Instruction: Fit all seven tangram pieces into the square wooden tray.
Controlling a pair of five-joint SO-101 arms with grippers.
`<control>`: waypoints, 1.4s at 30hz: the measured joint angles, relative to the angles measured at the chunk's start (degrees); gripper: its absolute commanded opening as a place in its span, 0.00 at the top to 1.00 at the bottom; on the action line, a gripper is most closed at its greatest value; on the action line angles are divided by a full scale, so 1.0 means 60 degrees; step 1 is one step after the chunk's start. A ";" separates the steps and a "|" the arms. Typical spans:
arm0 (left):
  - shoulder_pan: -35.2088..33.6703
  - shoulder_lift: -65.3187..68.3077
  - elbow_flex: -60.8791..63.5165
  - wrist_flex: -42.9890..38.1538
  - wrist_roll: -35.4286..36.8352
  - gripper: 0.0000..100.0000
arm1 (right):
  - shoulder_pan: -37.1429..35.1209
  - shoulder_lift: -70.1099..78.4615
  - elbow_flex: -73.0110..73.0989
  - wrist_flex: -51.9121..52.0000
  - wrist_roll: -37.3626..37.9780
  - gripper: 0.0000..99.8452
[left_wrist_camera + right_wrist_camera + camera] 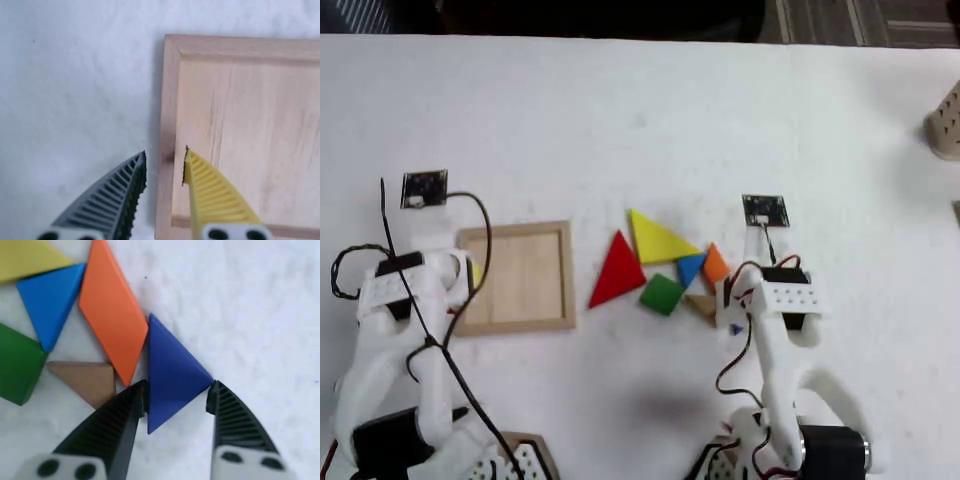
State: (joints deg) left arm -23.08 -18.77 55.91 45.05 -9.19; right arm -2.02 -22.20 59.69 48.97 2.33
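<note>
While our left jaws stand open astride the left rim of the empty wooden tray (515, 229), to steady it, we judge, our right jaws clamp the dark blue triangle (170, 375) lying on the worktop (620, 120) at the near right of the loose pieces (660, 293), apparently for lifting.

I see a white table (620, 120), pale grained tray (170, 100), red triangle (617, 270), yellow triangle (658, 240), green square (662, 294), light blue triangle (50, 300), orange parallelogram (112, 315), brown triangle (87, 381) and dark blue triangle (172, 372). My left gripper (165, 155) has one yellow and one grey ribbed jaw; my right gripper (177, 386), black ones.
</note>
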 measured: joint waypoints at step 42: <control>0.0000 0.0000 0.0000 0.0000 0.0000 0.85 | 0.0366 0.1934 -0.1641 0.0586 0.0762 0.87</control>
State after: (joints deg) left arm -23.08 -18.77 55.91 45.05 -9.19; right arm 0.18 -10.59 49.85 52.48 6.90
